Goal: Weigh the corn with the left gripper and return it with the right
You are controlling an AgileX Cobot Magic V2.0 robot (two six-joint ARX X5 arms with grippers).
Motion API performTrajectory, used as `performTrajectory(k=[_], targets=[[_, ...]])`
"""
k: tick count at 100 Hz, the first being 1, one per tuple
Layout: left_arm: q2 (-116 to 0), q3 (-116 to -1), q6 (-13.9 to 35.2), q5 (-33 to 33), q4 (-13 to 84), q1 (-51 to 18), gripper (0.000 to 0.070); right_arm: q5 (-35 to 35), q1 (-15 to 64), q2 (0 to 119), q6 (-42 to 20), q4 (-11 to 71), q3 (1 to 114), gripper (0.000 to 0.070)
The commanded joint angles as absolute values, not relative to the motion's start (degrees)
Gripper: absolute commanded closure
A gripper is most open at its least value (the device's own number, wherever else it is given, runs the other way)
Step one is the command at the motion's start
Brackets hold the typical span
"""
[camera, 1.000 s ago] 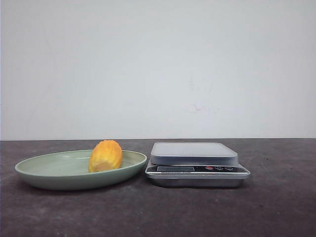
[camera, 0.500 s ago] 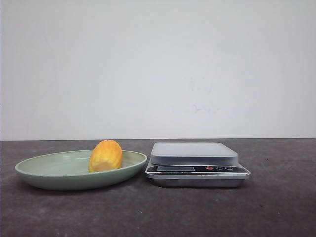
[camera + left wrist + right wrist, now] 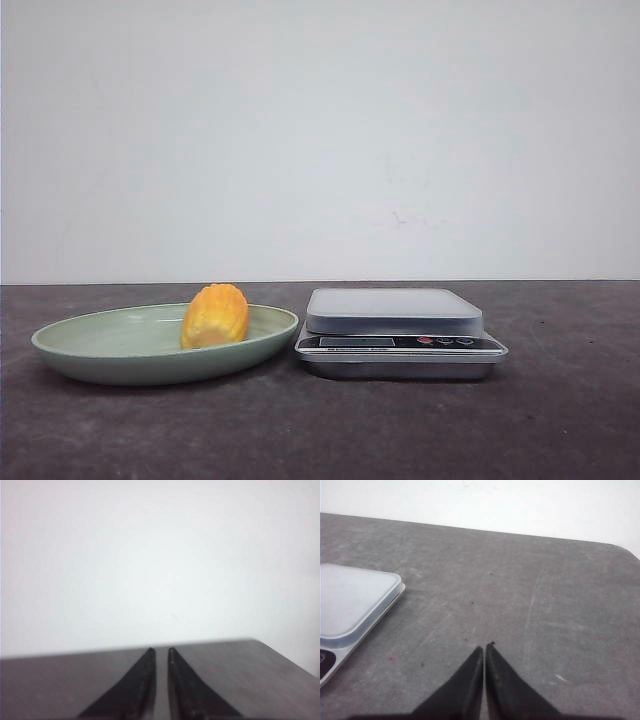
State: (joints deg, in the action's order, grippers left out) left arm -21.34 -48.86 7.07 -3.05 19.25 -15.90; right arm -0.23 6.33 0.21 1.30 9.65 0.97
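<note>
Black left gripper (image 3: 160, 650) fingers narrowly apart, empty; right gripper (image 3: 484, 647) fingers together, empty

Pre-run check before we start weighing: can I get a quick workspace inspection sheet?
Surface: dark grey table, scuffed, bare around the items.
Job's things: corn lying in the green plate; scale right of the plate, platform bare.
Clutter: nothing seen.
Grippers: left gripper slightly parted, holding nothing; right gripper shut, holding nothing, over the table beside the scale.
Cables: nothing seen.
Surroundings: plain white wall.
</note>
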Motion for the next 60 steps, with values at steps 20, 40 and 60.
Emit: performTrajectory(k=[20, 40, 60], targets=[[-13.89, -21.63, 7.14, -3.25, 4.12, -8.23, 0.0700, -0.10, 6.44, 0.21, 1.74, 9.02, 0.80, 0.0700], [-9.13, -6.48, 9.10, -3.05, -4.38, -6.98, 0.0700, -0.10, 6.44, 0.21, 1.74, 8.99, 0.80, 0.0700], [-6.07, -0.75, 9.87, -2.79, -3.75, -4.38, 0.0700, -0.08, 6.44, 0.21, 1.72, 8.99, 0.80, 0.0700]])
